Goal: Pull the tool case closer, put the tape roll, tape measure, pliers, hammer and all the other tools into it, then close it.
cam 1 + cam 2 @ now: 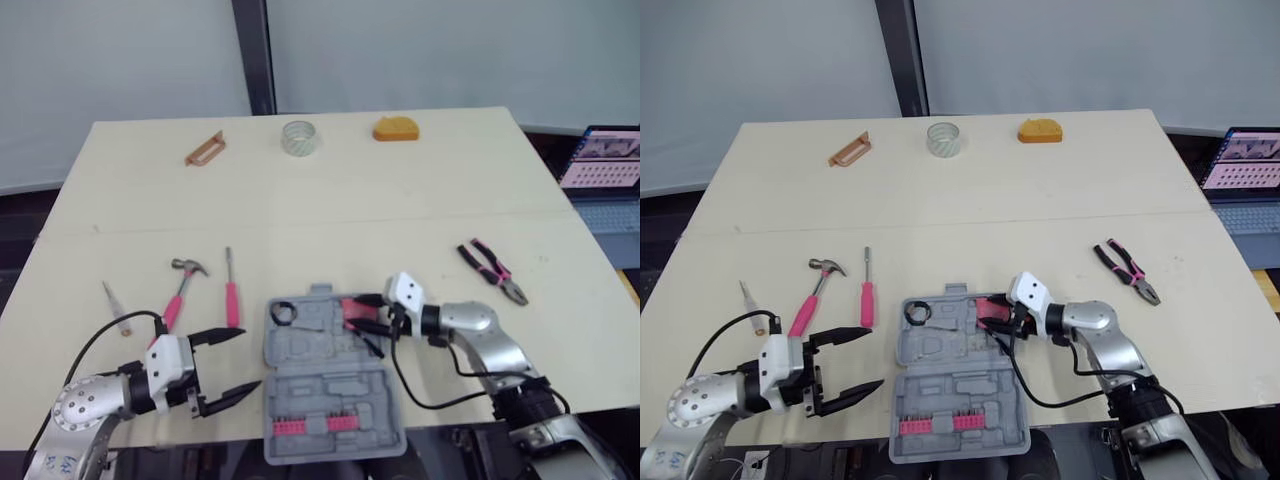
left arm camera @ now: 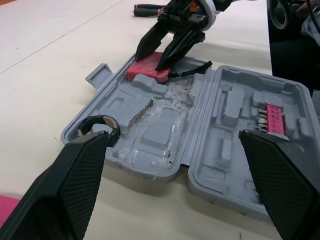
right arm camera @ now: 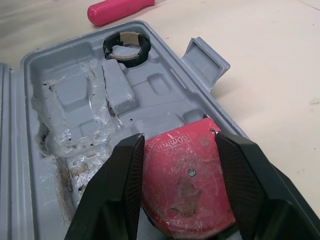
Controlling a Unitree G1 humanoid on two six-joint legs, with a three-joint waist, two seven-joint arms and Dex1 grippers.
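One grey tool case (image 1: 320,390) lay open at the near edge of the table (image 1: 400,210), its two halves flat, with one pink bit strip (image 1: 310,425) clipped in the near half. There was one tape roll. A black tape roll (image 3: 127,57) sat in the far left corner pocket of the case's far half, and a clear glass cup (image 1: 298,138) stood well away at the table's far edge. The single pink tape measure (image 3: 185,180) was at the far right corner of that same far half, resting on the moulded tray. The right gripper (image 1: 360,312) had one finger pressed against each side of it. The left gripper (image 1: 248,360) hung just beside the case's left edge with its two fingers spread wide and nothing between them. Four tools lay loose on the table. One hammer (image 1: 178,298) with a pink handle, one pink-handled screwdriver (image 1: 231,295) and one small clear-handled tool (image 1: 116,308) were left of the case. One pair of pliers (image 1: 492,270) was to its right, apart from the right arm. Flanking the clear cup at the far edge were one brown bracket (image 1: 205,148) and one orange block (image 1: 396,129).
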